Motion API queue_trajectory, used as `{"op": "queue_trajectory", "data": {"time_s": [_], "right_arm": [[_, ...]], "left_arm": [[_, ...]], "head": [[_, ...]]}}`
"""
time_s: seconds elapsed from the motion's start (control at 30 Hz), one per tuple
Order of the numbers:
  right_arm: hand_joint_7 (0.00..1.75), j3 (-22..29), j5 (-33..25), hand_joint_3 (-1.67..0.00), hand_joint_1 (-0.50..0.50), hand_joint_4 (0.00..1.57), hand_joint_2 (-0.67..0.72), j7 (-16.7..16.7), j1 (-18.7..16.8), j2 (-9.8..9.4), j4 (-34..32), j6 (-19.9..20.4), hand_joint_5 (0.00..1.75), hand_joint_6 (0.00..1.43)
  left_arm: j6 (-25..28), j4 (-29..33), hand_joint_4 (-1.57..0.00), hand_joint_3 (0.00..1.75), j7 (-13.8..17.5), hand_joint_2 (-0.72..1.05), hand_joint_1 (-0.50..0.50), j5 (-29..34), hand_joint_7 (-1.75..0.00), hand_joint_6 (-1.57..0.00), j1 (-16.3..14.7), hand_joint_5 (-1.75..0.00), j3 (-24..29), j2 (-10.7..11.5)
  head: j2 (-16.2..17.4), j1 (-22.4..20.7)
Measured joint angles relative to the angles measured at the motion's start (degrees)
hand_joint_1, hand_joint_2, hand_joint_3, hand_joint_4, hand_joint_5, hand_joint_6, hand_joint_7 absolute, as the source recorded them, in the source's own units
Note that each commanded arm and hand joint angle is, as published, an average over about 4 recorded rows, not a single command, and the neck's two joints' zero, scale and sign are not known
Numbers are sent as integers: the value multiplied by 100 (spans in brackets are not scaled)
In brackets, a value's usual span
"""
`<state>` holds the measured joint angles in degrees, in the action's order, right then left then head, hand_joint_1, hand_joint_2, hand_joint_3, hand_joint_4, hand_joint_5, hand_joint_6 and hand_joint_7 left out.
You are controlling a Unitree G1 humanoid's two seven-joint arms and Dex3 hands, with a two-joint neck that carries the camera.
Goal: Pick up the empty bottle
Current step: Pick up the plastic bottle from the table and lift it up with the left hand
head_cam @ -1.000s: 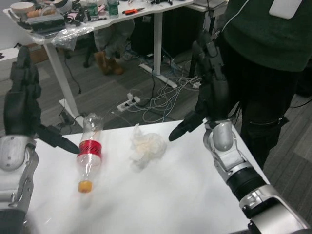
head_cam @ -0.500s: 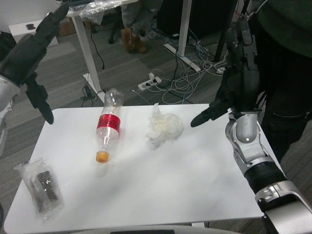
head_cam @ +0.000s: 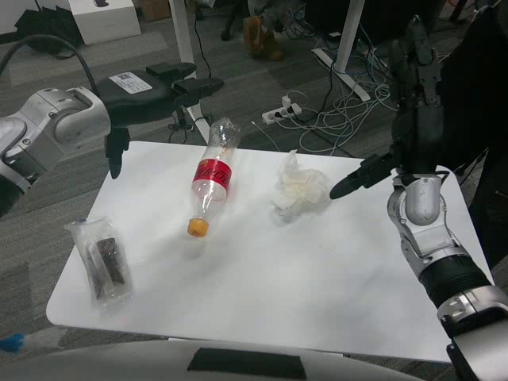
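Observation:
An empty clear plastic bottle [head_cam: 212,177] with a red label and an orange cap lies on its side on the white table [head_cam: 317,278], cap toward me. My left hand [head_cam: 155,94] hovers above the table's far left corner, fingers stretched flat toward the bottle's base, holding nothing. My right hand [head_cam: 409,119] is raised upright over the table's right side, fingers apart, thumb pointing left toward the crumpled tissue; it holds nothing either.
A crumpled white tissue [head_cam: 300,189] lies right of the bottle. A clear packet with a dark bar [head_cam: 101,259] sits near the table's left edge. A person in dark clothes [head_cam: 484,127] stands at the far right. Cables and a power strip [head_cam: 286,113] lie on the floor beyond.
The camera has tilted down, showing more of the table. My left hand has swung from pointing up at the far left to lying flat, reaching right toward the bottle's base. The bottle has not moved.

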<state>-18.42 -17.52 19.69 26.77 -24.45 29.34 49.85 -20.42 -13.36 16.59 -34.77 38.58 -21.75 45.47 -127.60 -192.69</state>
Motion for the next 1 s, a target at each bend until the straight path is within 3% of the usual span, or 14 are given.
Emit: {"op": "queue_trajectory", "data": {"time_s": [0.27, 0.4, 0.57, 0.8, 1.0], "right_arm": [[0, -448, -290, 0, -41, 0, 49, 2, 102, -131, 170, 18, 0, 0], [0, -650, -459, 0, -41, 0, 53, 1, 148, -202, 253, 25, 0, 0], [0, -1004, -781, 0, -42, 0, 53, -2, 275, -484, 352, 42, 0, 0], [0, -1155, -930, 0, -42, 0, 53, -2, 306, -611, 402, 49, 0, 0], [0, -1187, -985, 0, -42, 0, 53, -1, 306, -644, 406, 61, 0, 0]], "left_arm": [[-331, -276, 0, 0, -845, -15, -50, -900, 0, 0, 163, 0, -473, -557], [-353, -369, 0, 0, -1095, -15, -50, -1229, 0, 0, 235, 0, -660, -658], [-626, -411, 0, 0, -1906, -19, -50, -1981, 0, 0, 262, 0, -804, -843], [-807, -755, 0, 0, -1912, -19, -50, -2179, 0, 0, 368, 0, -1119, -987], [-1143, -1049, 0, 0, -1693, -19, -50, -2178, 0, 0, 367, 0, -1112, -1167]], "head": [[30, -110], [61, -208], [91, -276], [81, -245], [110, -211]]}}
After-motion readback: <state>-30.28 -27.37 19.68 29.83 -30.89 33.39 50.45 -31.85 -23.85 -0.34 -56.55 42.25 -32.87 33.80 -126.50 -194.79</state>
